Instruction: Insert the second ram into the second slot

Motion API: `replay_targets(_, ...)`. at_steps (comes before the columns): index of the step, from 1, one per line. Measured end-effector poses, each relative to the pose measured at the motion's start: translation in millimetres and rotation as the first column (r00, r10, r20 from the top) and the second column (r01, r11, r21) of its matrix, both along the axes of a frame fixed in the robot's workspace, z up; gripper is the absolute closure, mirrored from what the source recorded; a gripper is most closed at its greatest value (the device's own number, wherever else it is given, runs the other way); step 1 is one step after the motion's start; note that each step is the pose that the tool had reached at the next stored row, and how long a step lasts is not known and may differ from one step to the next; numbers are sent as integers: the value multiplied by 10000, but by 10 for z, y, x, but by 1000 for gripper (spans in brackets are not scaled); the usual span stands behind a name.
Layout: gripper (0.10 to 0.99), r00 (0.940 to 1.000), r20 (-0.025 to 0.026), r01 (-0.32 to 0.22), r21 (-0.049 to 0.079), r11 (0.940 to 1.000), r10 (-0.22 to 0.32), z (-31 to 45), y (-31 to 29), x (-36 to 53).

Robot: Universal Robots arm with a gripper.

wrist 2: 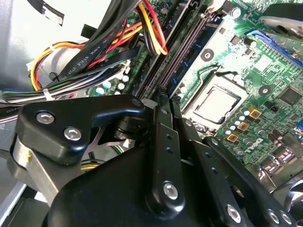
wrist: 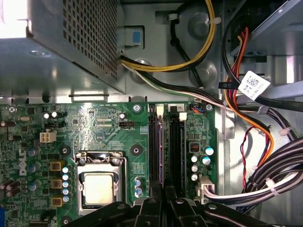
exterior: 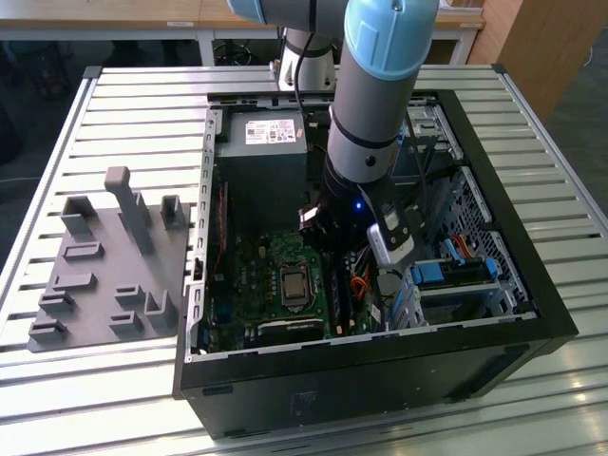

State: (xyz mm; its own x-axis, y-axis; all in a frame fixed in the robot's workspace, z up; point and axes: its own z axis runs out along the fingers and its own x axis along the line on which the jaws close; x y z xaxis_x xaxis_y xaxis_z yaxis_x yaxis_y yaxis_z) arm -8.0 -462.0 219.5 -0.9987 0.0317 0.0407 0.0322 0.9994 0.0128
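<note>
Gripper (wrist: 164, 198): reaching down inside the open computer case (exterior: 532, 285), its black fingers (wrist 2: 165, 142) drawn close together, nearly touching, directly over the memory slots. Whether a thin board is sitting between them cannot be told; the linkage is hiding the fingertips in both wrist views.

Second ram (wrist: 158, 146): judged to be the dark stick with a faint purple sheen running along one of the two slots, lying between the white latches at the far end and the gripper at the near end. It is appearing to stand in the slot already, though full seating cannot be confirmed.

Neighbouring slot (wrist: 176, 142): sitting just beside it, looking dark along its length; its contents cannot be told.

Progress: insertion is looking near its close, with the gripper pressing on or hovering just above the stick's near end.

Surroundings: processor socket (wrist: 98, 187) lying near the slots on the green motherboard (wrist: 85, 127); bundled cables (wrist: 246, 113) running past; a grey fixture tray (exterior: 104, 275) resting on the slatted counter (exterior: 114, 104), right beside the case.
</note>
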Motion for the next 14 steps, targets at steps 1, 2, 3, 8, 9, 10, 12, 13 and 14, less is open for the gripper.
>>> replay_targets(1,949,10000,1,-5,2,10000,5,0,0,2)
replay_targets(2,949,10000,1,-8,5,10000,8,0,0,4)
replay_targets(3,949,10000,0,-9,6,10000,9,0,0,3)
replay_targets(8,949,10000,0,-36,11,10000,36,0,0,4)
replay_targets(9,949,10000,0,-51,13,10000,51,0,0,4)
replay_targets(10,949,10000,0,-68,14,10000,68,0,0,4)
replay_targets(12,949,10000,0,-96,14,10000,96,0,0,4)
replay_targets(13,949,9999,0,-106,14,9999,106,0,0,4)
replay_targets(14,949,9999,0,-114,14,9999,114,0,0,4)
